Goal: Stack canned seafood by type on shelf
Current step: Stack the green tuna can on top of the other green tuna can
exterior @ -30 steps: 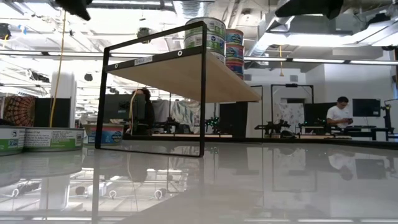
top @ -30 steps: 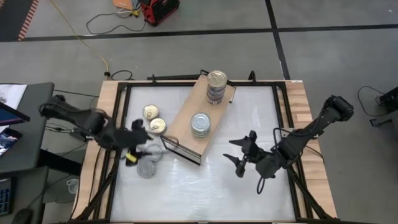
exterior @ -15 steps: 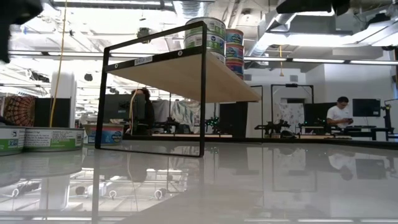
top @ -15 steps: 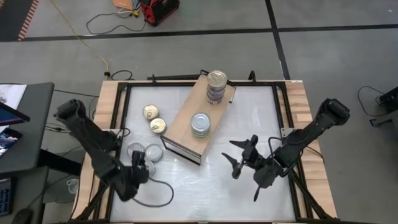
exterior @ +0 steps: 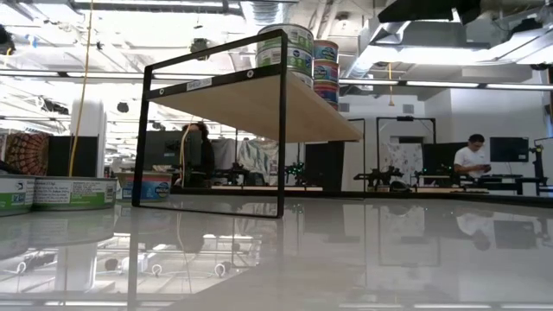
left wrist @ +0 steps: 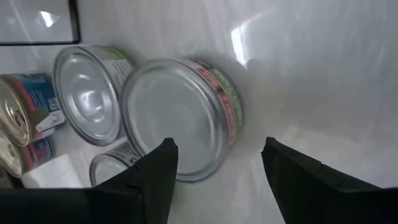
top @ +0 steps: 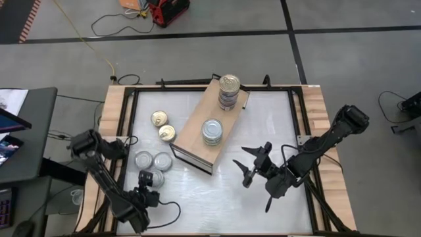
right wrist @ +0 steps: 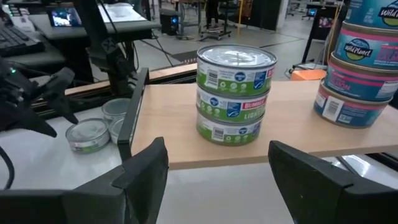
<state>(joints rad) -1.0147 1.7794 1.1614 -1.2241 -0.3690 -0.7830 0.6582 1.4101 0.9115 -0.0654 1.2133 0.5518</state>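
Your left pincer (top: pixel 146 179) hangs open and empty over the silver-lidded tin (left wrist: pixel 180 115) at the lower left of the surface (top: pixel 210 197); the right pincer (top: pixel 248 166) waits open, lower right of the shelf (top: pixel 197 128). You seem to be at the pick-up step: next, lower, close on this tin, and carry it to the silver stack (top: pixel 212 131) on the shelf.

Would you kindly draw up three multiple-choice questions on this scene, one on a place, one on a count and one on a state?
1. Where is the left gripper?
A. over the silver-lidded flat round tins on the white tabletop
B. above the shelf
C. beside the right arm

2. How many green-labelled silver-lidded tins are stacked on the light tan plywood shelf?
A. one
B. three
C. five

3. How is the right gripper?
A. shut on a tin
B. open, empty
C. pressed on the shelf

Key: 1 A, its wrist view shows a silver-lidded tin between the fingers; 2 B, three labels show; 3 B, its fingers stand spread, nothing between.
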